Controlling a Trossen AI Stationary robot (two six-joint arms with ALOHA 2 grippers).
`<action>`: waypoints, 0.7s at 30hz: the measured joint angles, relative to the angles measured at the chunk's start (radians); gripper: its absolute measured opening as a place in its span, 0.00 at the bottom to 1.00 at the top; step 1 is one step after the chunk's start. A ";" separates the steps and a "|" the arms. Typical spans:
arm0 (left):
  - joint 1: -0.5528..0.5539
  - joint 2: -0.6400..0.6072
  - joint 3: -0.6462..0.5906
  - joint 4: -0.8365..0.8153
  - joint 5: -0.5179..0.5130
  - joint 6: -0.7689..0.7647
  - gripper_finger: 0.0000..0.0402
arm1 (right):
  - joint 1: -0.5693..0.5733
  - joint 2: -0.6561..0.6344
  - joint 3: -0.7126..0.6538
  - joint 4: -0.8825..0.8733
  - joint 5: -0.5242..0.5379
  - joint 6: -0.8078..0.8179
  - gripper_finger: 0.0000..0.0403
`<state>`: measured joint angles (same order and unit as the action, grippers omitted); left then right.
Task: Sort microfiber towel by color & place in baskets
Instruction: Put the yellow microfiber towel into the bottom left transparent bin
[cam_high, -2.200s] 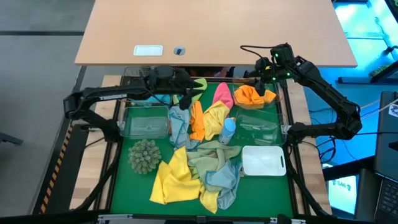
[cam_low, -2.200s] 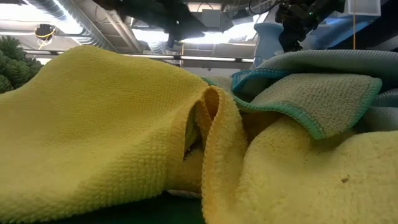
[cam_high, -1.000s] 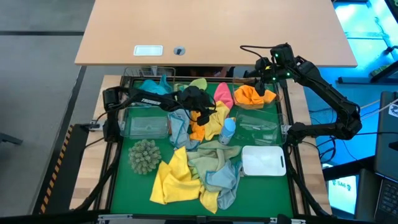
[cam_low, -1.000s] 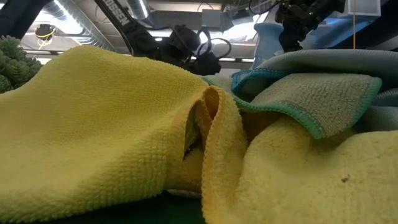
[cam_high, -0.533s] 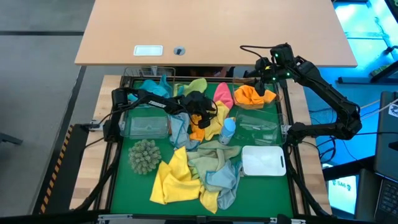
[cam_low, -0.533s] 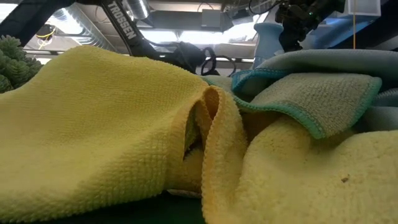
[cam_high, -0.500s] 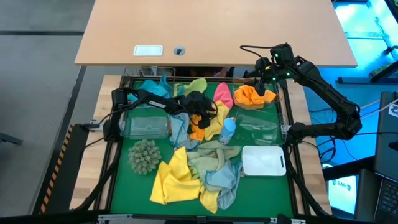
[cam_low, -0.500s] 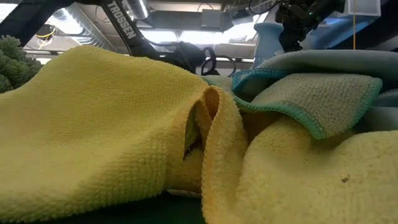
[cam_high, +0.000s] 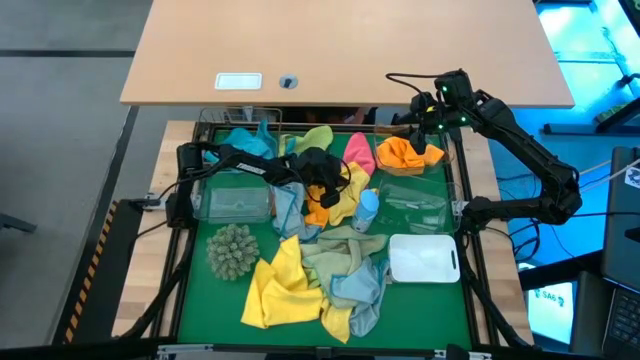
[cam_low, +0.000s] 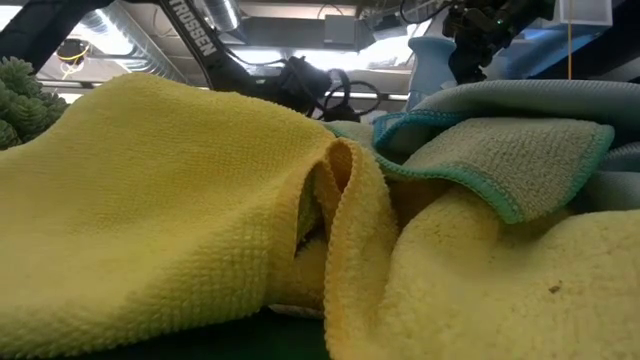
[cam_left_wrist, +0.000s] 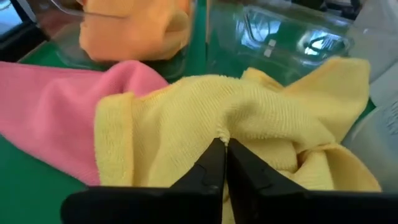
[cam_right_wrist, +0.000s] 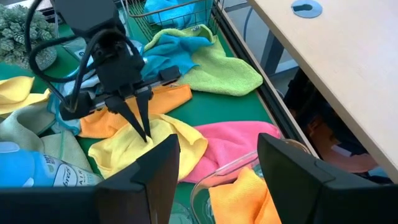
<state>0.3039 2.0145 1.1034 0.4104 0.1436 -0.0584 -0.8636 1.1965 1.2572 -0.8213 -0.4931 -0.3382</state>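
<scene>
Green matting (cam_high: 200, 300) covers the work surface. At far left, a spiky grey-green ball (cam_high: 232, 250) sits on the mat, with a clear basket (cam_high: 235, 195) just behind it. Behind that basket, a light blue towel (cam_high: 245, 138) lies at the back edge, with a light green towel (cam_high: 315, 136) further right.

Left gripper (cam_high: 330, 186): positioned over the centre of the towel pile. In the left wrist view the two fingers are pressed together, their tips pinching a fold of a yellow towel (cam_left_wrist: 249, 124). The right wrist view confirms this: the closed tips (cam_right_wrist: 144, 127) meet the same yellow towel (cam_right_wrist: 161, 146), which overlaps an orange towel (cam_right_wrist: 99, 124). A pink towel (cam_high: 358, 150) lies just beside the yellow one, toward the back.

A small light-blue bottle (cam_high: 367, 207) lies right of the gripped towel. Nearer the front, a heap of yellow, light green and light blue towels (cam_high: 320, 275) spreads across the mat.

Right gripper (cam_high: 432, 118): hovers at the back right, above a clear basket holding an orange towel (cam_high: 405, 153). Its fingers (cam_right_wrist: 155, 174) stand spread apart, holding nothing. An empty clear basket (cam_high: 415, 203) and a white cutting board (cam_high: 424, 258) sit in front of it.
</scene>
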 joint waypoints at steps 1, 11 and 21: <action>0.002 -0.010 0.000 0.000 0.000 -0.001 0.01 | 0.000 0.000 0.000 0.000 0.000 0.000 0.54; 0.016 -0.217 0.000 -0.064 0.002 0.016 0.00 | 0.000 0.000 0.000 -0.019 0.011 0.000 0.54; 0.017 -0.554 0.000 -0.242 -0.030 0.069 0.00 | 0.000 0.000 0.000 -0.019 0.013 0.000 0.54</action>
<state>0.3214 1.4603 1.1030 0.1687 0.1132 0.0101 -0.8636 1.1965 1.2572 -0.8407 -0.4804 -0.3382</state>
